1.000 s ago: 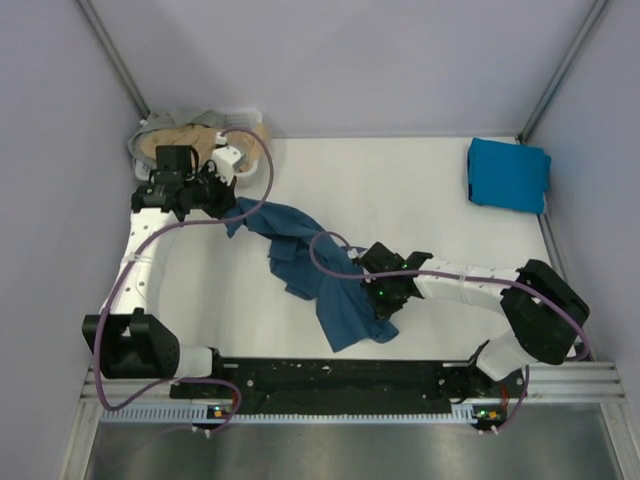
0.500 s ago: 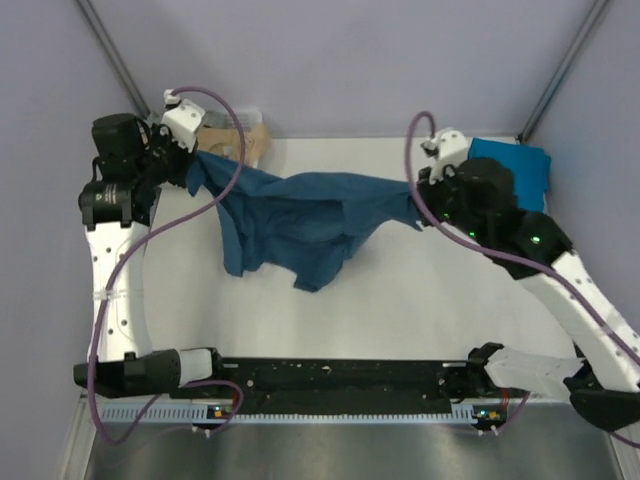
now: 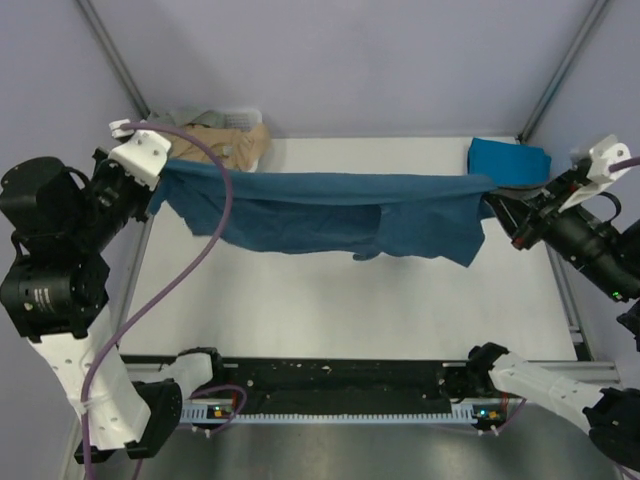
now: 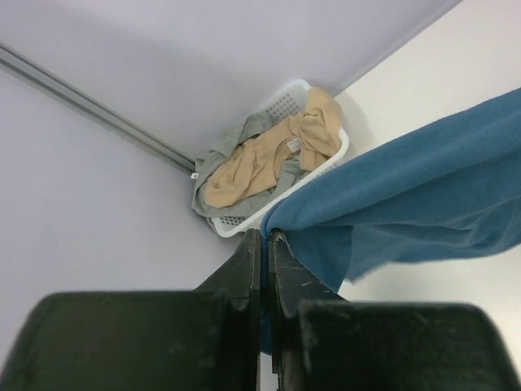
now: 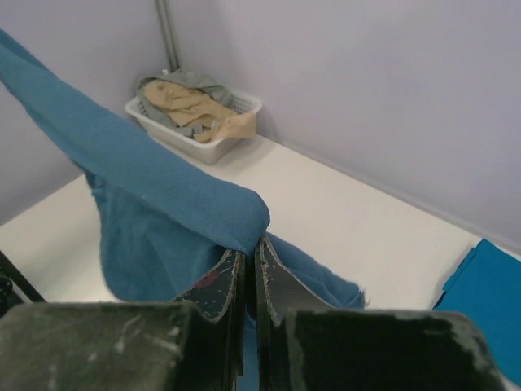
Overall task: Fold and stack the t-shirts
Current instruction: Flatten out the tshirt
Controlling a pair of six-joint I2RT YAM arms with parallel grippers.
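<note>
A dark teal t-shirt (image 3: 330,212) is held stretched aloft by the left gripper (image 4: 265,238) and right gripper (image 5: 248,251), both clenched on it; lowering it flat is judged next.

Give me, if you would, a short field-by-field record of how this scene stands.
held item: dark teal t-shirt, stretched wide between the two arms over the table, lower edge hanging loose
left gripper: shut on one end of the shirt
right gripper: shut on the other end
folded item: cyan t-shirt, far right corner
basket: far left corner, holds tan t-shirt and grey t-shirt, both crumpled
</note>
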